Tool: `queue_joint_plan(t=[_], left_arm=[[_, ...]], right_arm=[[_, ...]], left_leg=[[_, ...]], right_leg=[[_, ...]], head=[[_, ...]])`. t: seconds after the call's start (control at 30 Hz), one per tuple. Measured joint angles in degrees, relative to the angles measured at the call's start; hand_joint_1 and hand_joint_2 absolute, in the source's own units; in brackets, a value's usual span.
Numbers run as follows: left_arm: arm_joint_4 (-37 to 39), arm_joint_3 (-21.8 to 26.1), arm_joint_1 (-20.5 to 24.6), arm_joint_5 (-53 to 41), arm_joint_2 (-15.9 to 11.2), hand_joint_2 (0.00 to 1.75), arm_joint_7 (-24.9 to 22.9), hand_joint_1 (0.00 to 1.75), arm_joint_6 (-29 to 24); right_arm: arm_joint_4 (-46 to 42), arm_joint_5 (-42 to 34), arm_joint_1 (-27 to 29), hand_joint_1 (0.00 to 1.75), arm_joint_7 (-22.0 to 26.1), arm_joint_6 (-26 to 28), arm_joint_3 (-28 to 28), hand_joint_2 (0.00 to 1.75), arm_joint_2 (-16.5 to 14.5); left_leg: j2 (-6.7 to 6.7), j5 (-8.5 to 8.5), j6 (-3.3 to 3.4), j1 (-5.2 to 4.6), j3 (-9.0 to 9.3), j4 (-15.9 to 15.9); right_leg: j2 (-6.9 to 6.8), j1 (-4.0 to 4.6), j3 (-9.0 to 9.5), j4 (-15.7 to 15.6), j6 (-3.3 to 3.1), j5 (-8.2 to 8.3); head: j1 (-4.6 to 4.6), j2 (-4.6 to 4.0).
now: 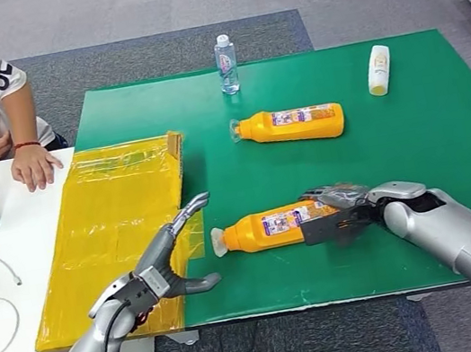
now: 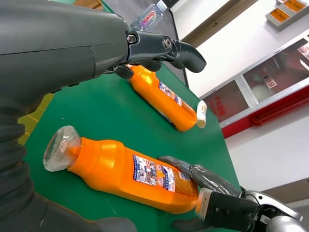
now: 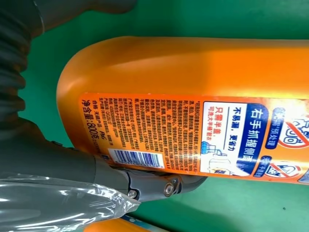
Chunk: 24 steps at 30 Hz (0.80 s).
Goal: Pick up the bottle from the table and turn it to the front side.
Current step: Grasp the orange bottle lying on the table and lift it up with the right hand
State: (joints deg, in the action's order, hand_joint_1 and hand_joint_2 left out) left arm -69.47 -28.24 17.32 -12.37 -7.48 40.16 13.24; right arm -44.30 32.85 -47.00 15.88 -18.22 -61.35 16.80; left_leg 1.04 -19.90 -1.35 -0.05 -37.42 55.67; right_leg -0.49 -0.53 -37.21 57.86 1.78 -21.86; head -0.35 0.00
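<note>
On the counter (image 1: 421, 152), near its front edge, the bottle (image 1: 276, 227) lies crosswise, cap toward the spread left robot hand (image 1: 166, 270); the right robot hand (image 1: 336, 213) grips its base.

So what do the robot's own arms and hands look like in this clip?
Both arms are smooth silver tubes. The left hand has a silver-grey ribbed cover, metallic fingers and a black cable running along its forearm. The right hand has darker grey and black fingers behind a rounded silver wrist shell.
</note>
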Motion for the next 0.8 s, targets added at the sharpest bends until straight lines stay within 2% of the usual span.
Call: queue_joint_plan(t=[0.8], left_arm=[[1.26, -0.87, 0.57, 0.37, 0.74, 1.75, 0.01, 0.00, 0.16]], right_arm=[[0.00, -1.58, 1.75, 0.00, 0.68, 2.19, 0.02, 1.75, 0.50]], left_leg=[[0.01, 0.00, 0.00, 0.00, 0.04, 0.00]], right_leg=[[0.02, 0.00, 0.02, -0.01, 0.00, 0.00]], head=[[0.00, 0.00]])
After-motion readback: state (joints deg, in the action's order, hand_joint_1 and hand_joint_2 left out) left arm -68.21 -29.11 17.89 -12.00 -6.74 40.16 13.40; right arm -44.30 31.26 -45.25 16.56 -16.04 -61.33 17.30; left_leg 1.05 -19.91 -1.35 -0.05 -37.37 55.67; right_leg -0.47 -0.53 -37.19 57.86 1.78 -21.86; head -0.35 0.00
